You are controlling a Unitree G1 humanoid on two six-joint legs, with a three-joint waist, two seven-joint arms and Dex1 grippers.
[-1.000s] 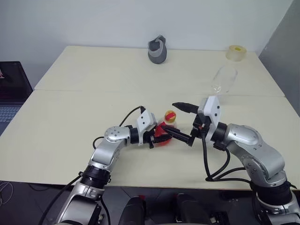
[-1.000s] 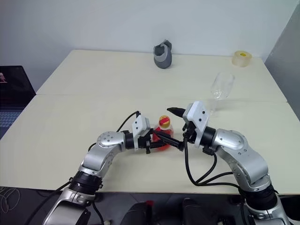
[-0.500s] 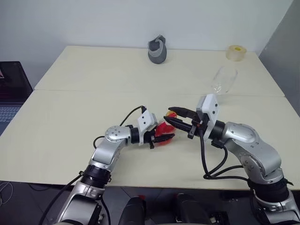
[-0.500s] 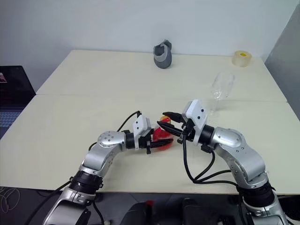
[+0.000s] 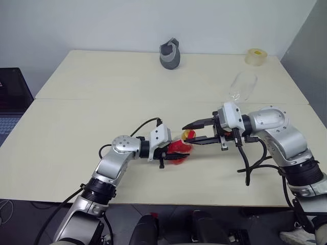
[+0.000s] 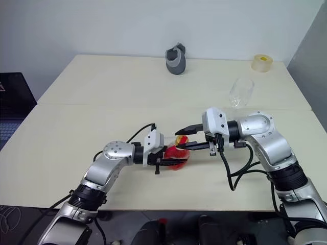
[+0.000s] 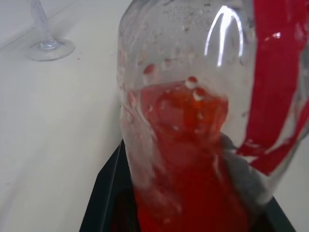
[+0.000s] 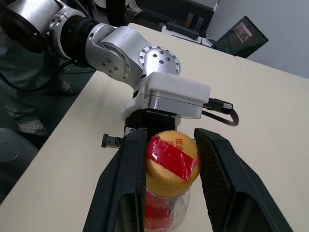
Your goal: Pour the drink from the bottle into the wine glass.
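Pale cream desk (image 5: 76, 127) with a seam across it, white wall behind; a laptop (image 5: 10, 99) at the left edge, a grey holder (image 5: 169, 55) and tape roll (image 5: 255, 56) at the far side. The wine glass (image 5: 242, 87) stands right of centre, apart from both arms. Left gripper (image 5: 176, 152), reaching in low from the left, clamps the bottle (image 5: 180, 148) by its body, the drink (image 7: 186, 159) pooled inside. Right gripper (image 5: 196, 131), pointing level toward the left, has its fingers (image 8: 126, 179) narrowly straddling the yellow-red cap (image 8: 171, 157).
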